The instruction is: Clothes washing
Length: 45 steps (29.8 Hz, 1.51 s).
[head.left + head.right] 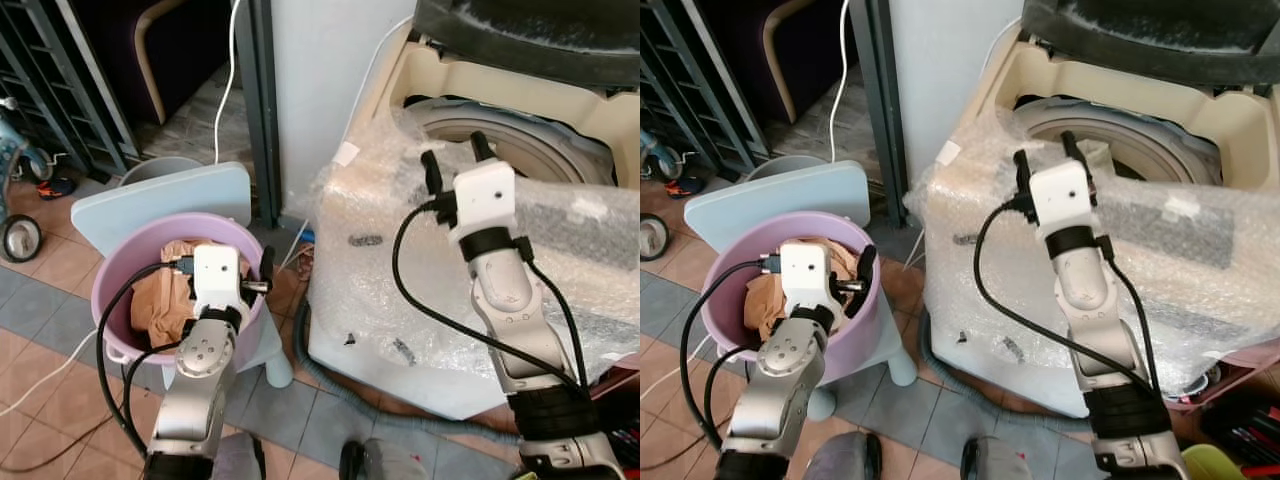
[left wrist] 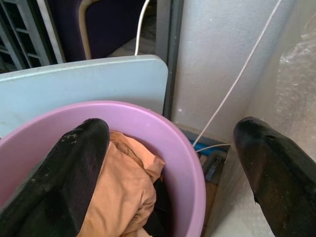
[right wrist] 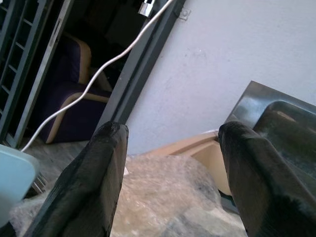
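Note:
A pink basin (image 1: 108, 285) sits on a light blue plastic chair (image 1: 165, 196) and holds orange clothes (image 1: 160, 296). My left gripper (image 1: 222, 262) hovers over the basin's right rim, open, with nothing between its fingers (image 2: 74, 163). To the right stands a cream top-loading washing machine (image 1: 400, 290) wrapped in bubble wrap, its dark lid (image 1: 530, 30) raised and its drum opening (image 1: 520, 145) showing. Above the machine's front edge, just short of the drum, my right gripper (image 1: 454, 150) is held open and empty.
A dark door post (image 1: 258, 100) and a white wall stand between basin and machine, with a white cable (image 1: 228, 90) hanging beside them. A metal grille (image 1: 60, 90) and a small wheel (image 1: 20, 238) are at the left. A grey hose (image 1: 330, 385) lies on the tiled floor.

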Motion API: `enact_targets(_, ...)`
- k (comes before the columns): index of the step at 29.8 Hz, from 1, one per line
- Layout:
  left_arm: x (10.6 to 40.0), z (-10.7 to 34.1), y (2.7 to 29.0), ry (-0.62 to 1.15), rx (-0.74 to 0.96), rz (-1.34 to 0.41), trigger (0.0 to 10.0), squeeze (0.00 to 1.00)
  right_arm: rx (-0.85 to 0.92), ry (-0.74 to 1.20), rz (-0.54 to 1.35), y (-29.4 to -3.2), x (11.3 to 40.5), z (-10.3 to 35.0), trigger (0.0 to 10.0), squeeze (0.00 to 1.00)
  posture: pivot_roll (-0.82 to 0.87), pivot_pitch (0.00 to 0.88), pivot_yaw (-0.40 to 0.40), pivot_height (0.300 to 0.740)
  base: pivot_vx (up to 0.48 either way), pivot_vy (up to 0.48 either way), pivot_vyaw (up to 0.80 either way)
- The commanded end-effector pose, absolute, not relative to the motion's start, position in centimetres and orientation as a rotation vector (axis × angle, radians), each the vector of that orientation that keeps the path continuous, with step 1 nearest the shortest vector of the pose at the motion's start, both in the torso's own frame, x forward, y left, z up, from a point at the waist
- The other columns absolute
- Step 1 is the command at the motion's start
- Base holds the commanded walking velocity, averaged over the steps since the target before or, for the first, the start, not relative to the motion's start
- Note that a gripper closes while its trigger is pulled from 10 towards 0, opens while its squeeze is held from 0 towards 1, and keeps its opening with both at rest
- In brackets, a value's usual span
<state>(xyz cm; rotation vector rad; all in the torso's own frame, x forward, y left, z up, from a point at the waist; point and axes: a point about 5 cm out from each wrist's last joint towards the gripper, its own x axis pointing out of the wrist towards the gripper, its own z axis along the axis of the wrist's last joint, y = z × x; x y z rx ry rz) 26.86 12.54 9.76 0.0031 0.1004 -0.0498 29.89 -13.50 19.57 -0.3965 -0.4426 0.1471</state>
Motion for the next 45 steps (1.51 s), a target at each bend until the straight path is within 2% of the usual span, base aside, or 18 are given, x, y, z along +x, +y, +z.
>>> enact_targets(1,26.9,9.7,12.6,0.105,0.005,-0.045,10.0,0.0,-0.4,-0.441,0.171,-13.0,29.2,19.6,10.0,1.0,0.03,0.091,-0.016,0.74,0.0,0.0,0.8)
enact_targets(6,26.9,9.8,12.6,0.105,0.004,-0.042,10.0,0.0,-0.4,-0.433,0.181,-12.8,29.0,19.6,10.0,1.0,0.03,0.092,-0.016,0.74,0.0,0.0,0.8)
enact_targets(11,26.8,9.7,12.4,0.113,-0.005,-0.04,10.0,0.0,-0.397,-0.421,0.197,-12.5,29.5,19.6,10.0,1.0,0.03,0.101,-0.018,0.74,0.0,0.444,0.67)
enact_targets(12,26.8,9.7,12.4,0.113,-0.006,-0.039,10.0,0.0,-0.396,-0.414,0.201,-12.4,29.6,19.6,10.0,0.96,0.03,0.107,-0.019,0.74,0.0,0.48,0.51)
enact_targets(13,26.7,9.7,12.4,0.114,-0.007,-0.037,10.0,0.0,-0.394,-0.405,0.205,-12.4,29.6,19.5,10.0,0.05,0.03,0.109,-0.019,0.74,0.0,0.48,0.0)
enact_targets(14,26.7,9.7,12.4,0.114,-0.007,-0.037,10.0,0.0,-0.394,-0.405,0.205,-12.4,29.6,19.5,10.0,0.05,0.03,0.109,-0.019,0.74,0.0,0.48,0.0)
enact_targets(15,26.7,9.7,12.5,0.115,-0.009,-0.035,10.0,0.0,-0.394,-0.399,0.208,-12.3,29.7,19.5,10.0,0.0,0.04,0.115,-0.019,0.74,0.0,0.48,0.0)
enact_targets(26,26.3,9.7,12.8,0.126,-0.005,-0.028,10.0,0.0,-0.354,-0.376,0.24,-11.8,29.5,19.3,10.0,0.0,0.03,0.132,-0.016,0.74,0.0,0.48,0.0)
enact_targets(36,26.1,10.3,13.3,0.096,0.014,-0.009,10.0,0.0,-0.319,-0.23,0.222,-13.0,28.8,15.8,10.0,0.0,0.04,0.142,-0.013,0.74,0.0,0.48,0.0)
enact_targets(39,25.8,11.0,13.6,0.053,0.008,-0.019,10.0,0.0,-0.199,-0.116,0.138,-14.2,28.6,13.8,10.0,0.0,0.04,0.143,-0.012,0.74,0.0,0.0,0.0)
enact_targets(45,25.5,11.0,13.7,0.057,-0.012,-0.049,10.0,0.0,-0.171,-0.064,0.121,-14.4,28.5,12.8,10.0,0.0,0.04,0.141,-0.01,0.74,0.0,0.0,0.0)
